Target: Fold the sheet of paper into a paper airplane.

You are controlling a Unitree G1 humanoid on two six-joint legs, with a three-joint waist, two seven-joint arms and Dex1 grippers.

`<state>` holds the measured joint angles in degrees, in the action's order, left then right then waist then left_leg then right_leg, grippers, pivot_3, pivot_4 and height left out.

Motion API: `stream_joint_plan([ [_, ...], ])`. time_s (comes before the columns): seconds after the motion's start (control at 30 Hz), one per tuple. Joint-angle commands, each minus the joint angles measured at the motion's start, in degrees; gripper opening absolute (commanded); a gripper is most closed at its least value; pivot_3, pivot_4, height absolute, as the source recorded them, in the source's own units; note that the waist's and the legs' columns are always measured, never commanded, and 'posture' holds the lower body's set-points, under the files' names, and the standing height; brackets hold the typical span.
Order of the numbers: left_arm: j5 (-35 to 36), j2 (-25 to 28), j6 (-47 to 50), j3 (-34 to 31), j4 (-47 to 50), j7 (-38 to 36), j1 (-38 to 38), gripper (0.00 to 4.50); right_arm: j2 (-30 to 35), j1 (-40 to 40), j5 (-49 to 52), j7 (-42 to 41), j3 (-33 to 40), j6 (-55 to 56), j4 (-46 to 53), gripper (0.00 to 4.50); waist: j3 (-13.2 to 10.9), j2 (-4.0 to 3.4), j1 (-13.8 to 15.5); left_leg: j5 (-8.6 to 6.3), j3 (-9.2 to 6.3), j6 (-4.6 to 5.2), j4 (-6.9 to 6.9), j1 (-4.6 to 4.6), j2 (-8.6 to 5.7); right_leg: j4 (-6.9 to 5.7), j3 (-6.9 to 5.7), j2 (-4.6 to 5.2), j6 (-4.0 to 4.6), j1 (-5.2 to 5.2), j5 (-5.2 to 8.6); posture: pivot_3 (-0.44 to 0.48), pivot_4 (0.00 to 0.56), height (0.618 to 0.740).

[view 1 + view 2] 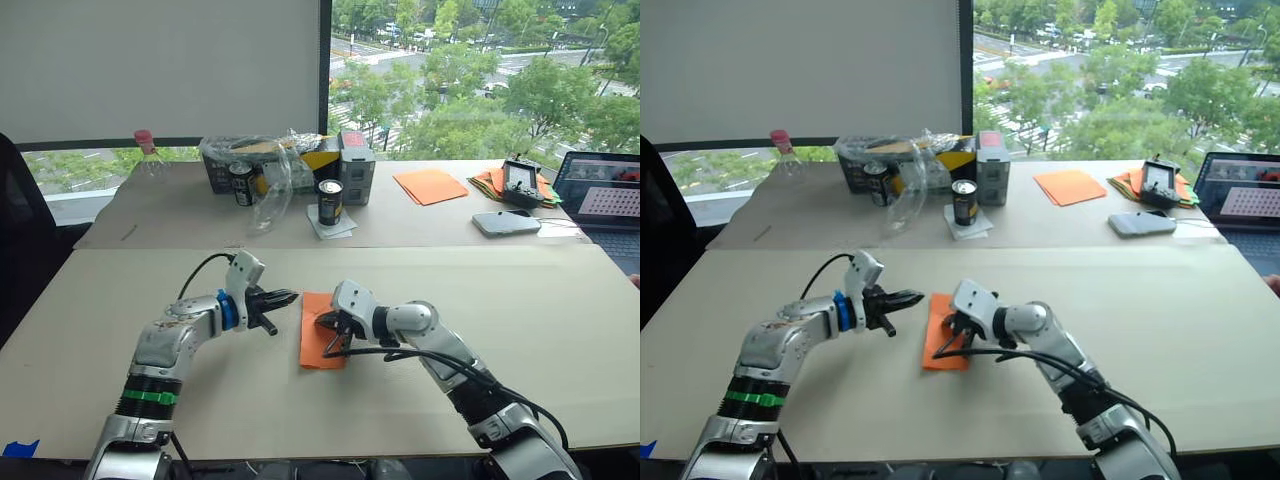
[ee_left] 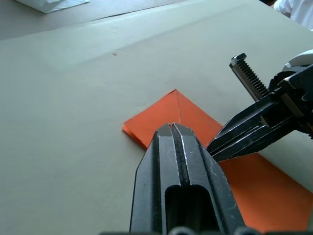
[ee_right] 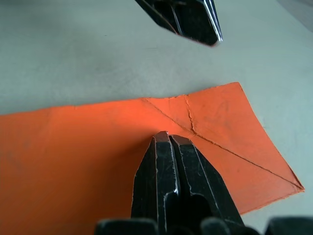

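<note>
Paper (image 1: 318, 338) lies flat on the near desk (image 1: 520, 300), between the two end effectors, already narrowed into a long folded strip with diagonal creases at its far end. The right end effector (image 3: 168, 139) is pressed tip-down on the paper with its fingers closed together and nothing gripped between them; this is judged to be a way of pinning the layers and flattening a crease rather than a grasp. The left end effector (image 1: 283, 298) is held just beside the paper's far left corner, fingers likewise closed and empty, and appears slightly above the desk, probably placed to nudge or press a corner flap next. From the head views the overall layout is given: the paper in the middle of the near desk and, on the far desk, a smooth orange sheet (image 1: 430, 185), a mixed-colour pile (image 1: 490, 183), cans (image 1: 330, 201) and a laptop (image 1: 600, 190). What is missed there is supplied by the wrist views: in the right wrist view the diagonal creases meeting near the tip, and a small wrinkle along one of them, are made plain, while in the left wrist view the pointed folded corner and the doubled edge along the paper's side are shown, with the right end effector's tips resting on the orange surface. Whether the left tips actually touch the paper cannot be told.
</note>
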<state>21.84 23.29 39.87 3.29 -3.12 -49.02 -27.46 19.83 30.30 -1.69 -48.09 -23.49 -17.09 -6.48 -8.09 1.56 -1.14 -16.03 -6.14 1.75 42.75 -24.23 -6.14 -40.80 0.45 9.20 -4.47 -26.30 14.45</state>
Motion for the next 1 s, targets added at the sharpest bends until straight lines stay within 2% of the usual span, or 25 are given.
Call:
stream_joint_plan([
  [0.03,-1.11,-0.07,-1.44,3.21,0.72,-1.32,-2.0,0.0,1.18,-2.35,-2.13,-0.52,-2.27,-3.88,0.63,0.04,0.0,0.0,0.02,0.0,0.0,0.0,-0.01,0.0,0.0,0.0,0.0,0.0,0.0,-0.01,0.0,0.0,0.15,0.67],
  [0.2,-5.24,2.07,-2.63,8.57,-1.23,-2.44,-1.33,0.0,2.3,-3.97,-1.38,1.27,0.46,-7.82,4.16,0.04,0.0,0.0,0.3,-0.02,0.0,0.02,0.0,0.0,-0.02,0.03,0.0,0.01,0.0,0.02,0.0,0.0,0.15,0.67],
  [0.27,-9.7,4.41,-8.2,12.2,-2.6,-3.78,-0.92,0.0,2.52,-4.52,-0.09,1.45,2.22,-7.6,4.61,0.04,0.0,0.0,0.34,-0.01,0.0,0.02,0.0,0.0,-0.02,0.04,-0.01,0.0,0.0,0.02,0.0,0.0,0.15,0.67],
  [0.57,-11.2,3.4,-12.16,13.48,-5.43,-5.22,-0.2,0.0,2.23,-2.91,3.0,2.18,7.88,-2.7,-0.21,0.04,0.01,-0.02,0.76,-0.02,-0.01,0.05,0.03,0.03,-0.03,0.06,-0.01,0.03,-0.01,0.09,0.01,0.0,0.15,0.67],
  [1.0,-11.6,2.42,-10.83,12.97,-2.7,-3.71,1.79,0.0,-2.4,7.28,1.17,6.01,9.45,3.57,-20.58,0.04,0.01,-0.02,0.31,-0.01,-0.01,0.04,0.02,0.04,-0.02,0.03,-0.01,0.0,0.0,0.07,0.0,0.0,0.15,0.67],
])
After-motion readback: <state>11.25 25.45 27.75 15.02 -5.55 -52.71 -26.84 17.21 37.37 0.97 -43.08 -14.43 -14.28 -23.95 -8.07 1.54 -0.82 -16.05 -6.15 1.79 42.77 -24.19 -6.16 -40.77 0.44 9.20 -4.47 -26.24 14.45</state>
